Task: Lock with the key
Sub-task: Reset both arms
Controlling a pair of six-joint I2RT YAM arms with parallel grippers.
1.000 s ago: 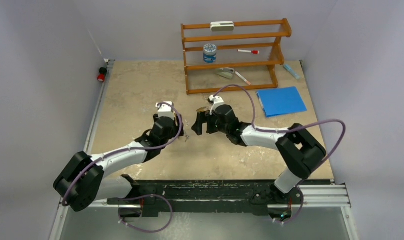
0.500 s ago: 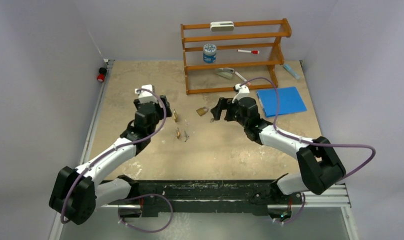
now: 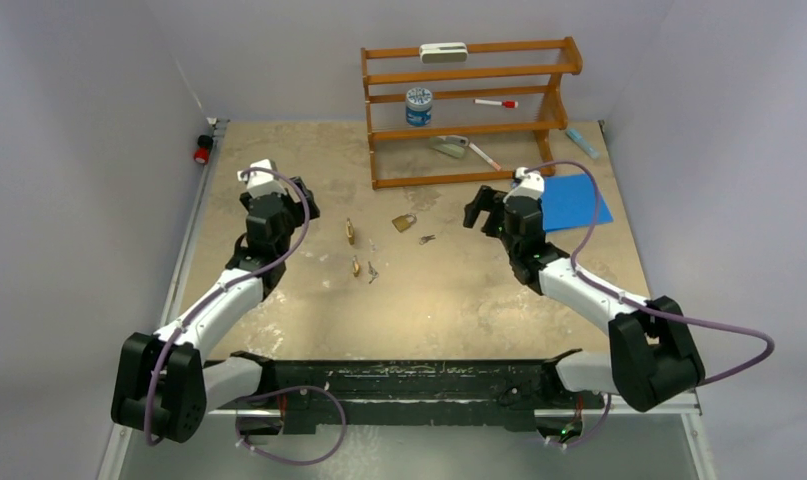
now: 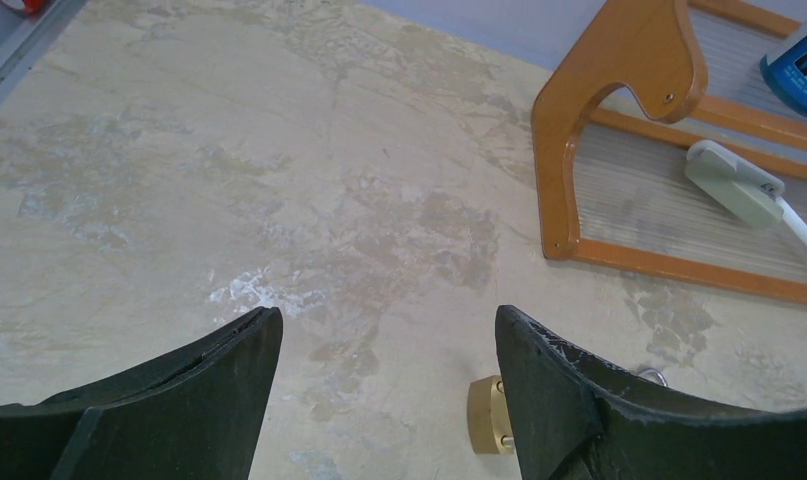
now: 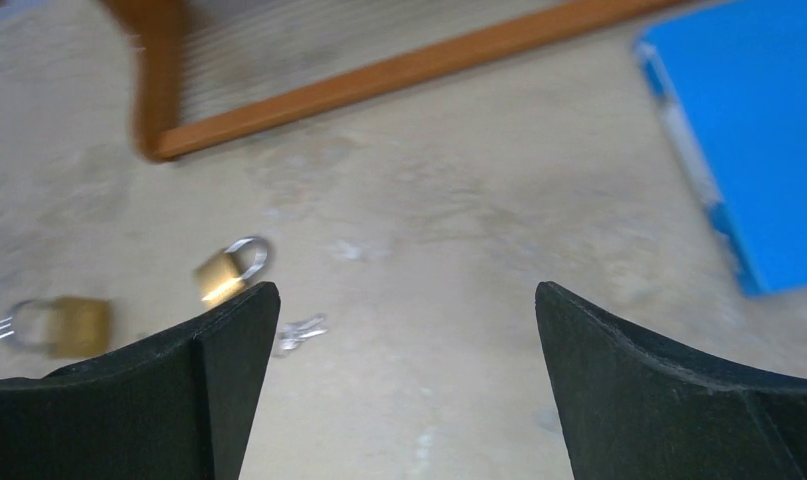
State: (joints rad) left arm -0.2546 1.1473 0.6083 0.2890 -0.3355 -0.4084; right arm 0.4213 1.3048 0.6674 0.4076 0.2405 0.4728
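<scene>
The work surface is a beige tabletop (image 3: 459, 290) with a marbled, stone-like pattern, matte and mottled with paler patches, enclosed by plain grey-lilac walls. At its far edge stands a wooden rack (image 3: 469, 125) of orange-brown timber with rounded side panels and slatted shelves. On the rack lie a white oblong block (image 3: 443, 52), a round blue-and-white tin (image 3: 418, 105) whose label print is too small to read, a red-capped marker (image 3: 496, 103) and a pale grey-green tool (image 4: 734, 183). A flat blue folder (image 3: 562, 202) lies on the tabletop just in front of the rack's right end.

Task items are at mid-table, between the two arms:
- Padlock A (image 3: 405, 222): brass body, silvery curved shackle, lying flat.
- Key (image 3: 426, 239): small, silvery, just beside padlock A, apart from it.
- Padlock B (image 3: 351, 232) and padlock C (image 3: 356, 267): brass, left of padlock A.
- A second small silvery piece (image 3: 373, 271) beside padlock C, too small to identify.

The left fingers (image 4: 179, 400) are black, wedge-shaped and matte. They are spread wide with nothing between them, above bare tabletop left of the padlocks.

The right fingers (image 5: 659, 400) are spread fully wide and empty, right of padlock A and the key. No fingers touch any lock or key.
</scene>
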